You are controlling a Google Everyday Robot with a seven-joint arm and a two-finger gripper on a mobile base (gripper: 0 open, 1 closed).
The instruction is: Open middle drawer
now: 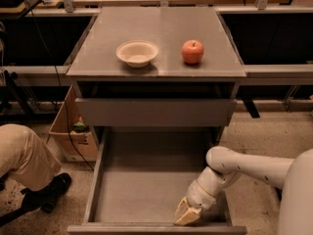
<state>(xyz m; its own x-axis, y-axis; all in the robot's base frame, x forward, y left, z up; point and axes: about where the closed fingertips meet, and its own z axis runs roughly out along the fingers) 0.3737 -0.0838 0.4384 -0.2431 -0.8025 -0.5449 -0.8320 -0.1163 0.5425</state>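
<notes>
The middle drawer [146, 180] is pulled far out toward the camera, and its bare grey tray shows. Its front panel [156, 228] lies at the bottom edge of the view. My gripper [188, 215] is inside the drawer at the front right corner, right behind the front panel. The white arm [244, 168] reaches in from the right over the drawer's right wall. Above it, a shut grey drawer front [155, 112] sits under the cabinet top. Any drawer below the open one is hidden.
A white bowl [137, 53] and a red apple [192, 51] stand on the cabinet top [156, 28]. A person's leg and black shoe [29, 173] are at the left on the floor. A cardboard box [73, 131] stands beside the cabinet's left side.
</notes>
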